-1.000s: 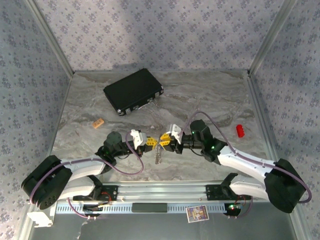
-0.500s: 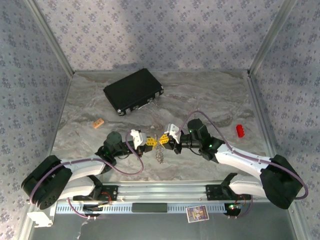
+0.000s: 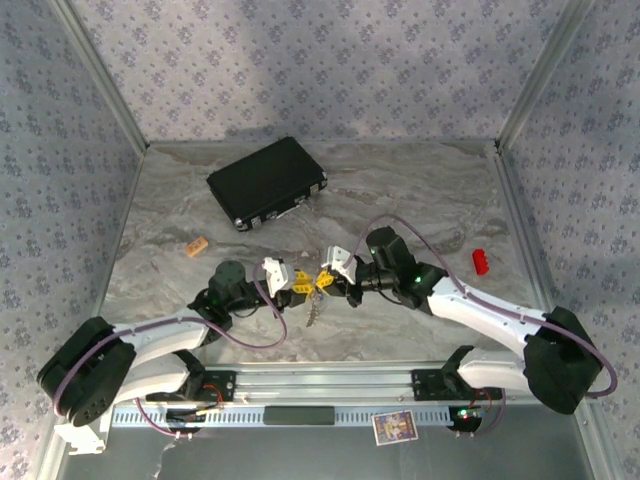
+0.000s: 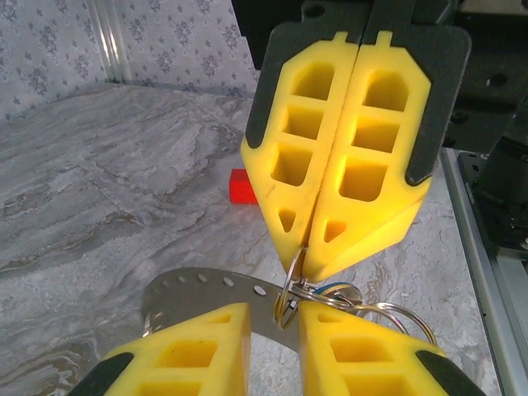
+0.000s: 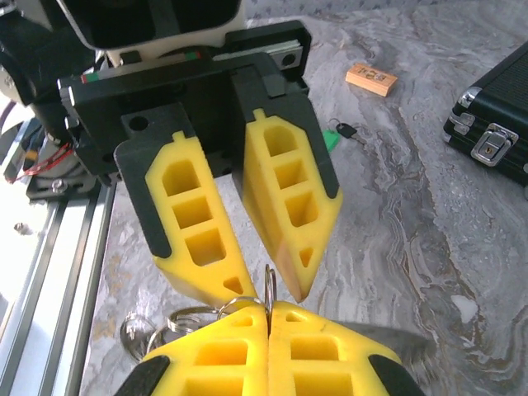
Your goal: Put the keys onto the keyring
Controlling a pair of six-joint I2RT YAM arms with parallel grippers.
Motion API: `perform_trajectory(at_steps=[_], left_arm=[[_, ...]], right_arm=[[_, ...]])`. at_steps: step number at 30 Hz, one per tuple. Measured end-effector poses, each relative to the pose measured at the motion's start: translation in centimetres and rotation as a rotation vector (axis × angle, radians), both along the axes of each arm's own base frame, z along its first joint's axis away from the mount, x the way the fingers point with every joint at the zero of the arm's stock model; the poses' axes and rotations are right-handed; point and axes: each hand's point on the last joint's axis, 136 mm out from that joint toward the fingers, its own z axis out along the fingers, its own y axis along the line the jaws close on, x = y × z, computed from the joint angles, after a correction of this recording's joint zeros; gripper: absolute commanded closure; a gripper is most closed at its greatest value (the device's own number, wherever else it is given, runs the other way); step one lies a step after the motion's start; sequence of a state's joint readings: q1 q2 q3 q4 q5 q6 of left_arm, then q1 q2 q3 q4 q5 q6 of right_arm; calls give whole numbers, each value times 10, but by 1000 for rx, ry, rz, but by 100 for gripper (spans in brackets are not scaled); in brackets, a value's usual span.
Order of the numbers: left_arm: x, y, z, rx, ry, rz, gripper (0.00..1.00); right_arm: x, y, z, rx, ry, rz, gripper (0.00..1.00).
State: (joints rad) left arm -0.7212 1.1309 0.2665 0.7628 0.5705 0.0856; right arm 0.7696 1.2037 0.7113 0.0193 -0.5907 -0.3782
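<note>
1. Far left on the grey marbled tabletop [image 3: 420, 200]: a small tan wooden block [image 3: 197, 244], lying alone, well apart from both arms. Behind it, toward the back wall, lies a black rectangular hard case with metal latches [image 3: 267, 183], flat and lid shut.
2. Left pincer [image 3: 296, 285]: it sits near mid-tabletop, meeting the other pincer tip to tip. Its yellow fingers [image 5: 289, 206] stand apart with a clear gap between them. I see nothing squeezed between the pads.
3. Tiny key with a green plastic tag [image 5: 332, 141]: in the right wrist view it lies flat on the tabletop just beyond the left pincer's body. It is apart from the ring and not threaded.
4. Flat grey metal keyring with punched holes [image 4: 194, 285]: in the left wrist view it curves across just past the left fingertips, well above the tabletop. Several thin wire loops cluster at its right end. A bluish bit [image 4: 334, 290] sits among those loops, too small to say for sure that it is the blue key.
5. Right pincer [image 3: 325, 283]: its fingers are pressed tight together, clamped on one small wire loop [image 5: 270, 289]. The loop stands upright and edge-on, right in the left pincer's gap.
6. Far right: a small red plastic block [image 3: 481, 261] on the tabletop, well apart from the pincers.
</note>
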Motion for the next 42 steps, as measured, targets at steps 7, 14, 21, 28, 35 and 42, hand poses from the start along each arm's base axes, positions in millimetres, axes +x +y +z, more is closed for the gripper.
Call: perform_trajectory(at_steps=[7,14,21,28,35,42], left_arm=[[0,1,4,52,-24,-6,79],[-8,1,-6,92,-4,-38,82],[-11,-1,-6,90,-6,-54,93],[-12,-2,-3,81,-16,-65,100],[-13,-1,0,34,-27,-56,100],[-12,-4,-2,11,-17,-59,100]], right_arm=[[-2,1,5,-127,-42,62,100],[-11,0,-3,-229,-48,122,100],[-12,3,-5,-250,-46,143,100],[-8,3,-3,-220,-35,121,73],[-2,-13,-10,-92,51,29,71],[-2,-9,-9,-11,95,13,72]])
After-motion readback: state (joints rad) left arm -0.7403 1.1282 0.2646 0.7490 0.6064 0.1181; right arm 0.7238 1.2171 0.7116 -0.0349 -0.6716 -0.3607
